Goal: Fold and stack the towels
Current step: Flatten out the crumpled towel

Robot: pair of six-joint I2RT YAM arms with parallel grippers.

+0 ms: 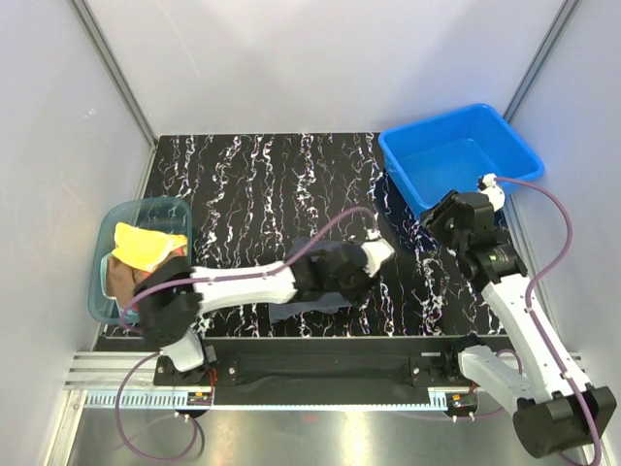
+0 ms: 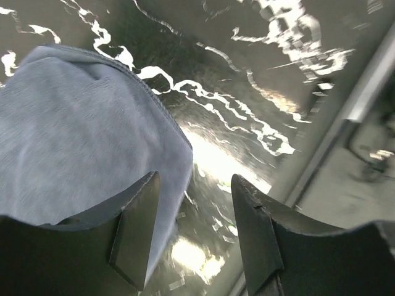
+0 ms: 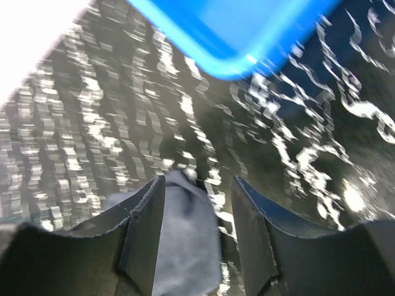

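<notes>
A dark slate-blue towel (image 1: 301,306) lies on the black marbled table near its front edge, mostly hidden under my left arm. In the left wrist view the towel (image 2: 74,142) fills the left side. My left gripper (image 2: 194,179) is open and empty, one finger over the towel's edge and the other over bare table; it also shows in the top view (image 1: 325,286). My right gripper (image 1: 437,218) is open and empty beside the blue bin. In the right wrist view (image 3: 199,179) a blurred grey-blue shape (image 3: 185,240) lies beyond its fingers. A pale yellow towel (image 1: 146,245) and a reddish cloth (image 1: 121,277) lie in the teal tub.
The translucent teal tub (image 1: 102,296) stands at the table's left edge. The rigid blue bin (image 1: 456,155) stands at the back right with nothing in it; its corner (image 3: 234,37) shows in the right wrist view. A metal rail (image 2: 345,117) runs along the near edge.
</notes>
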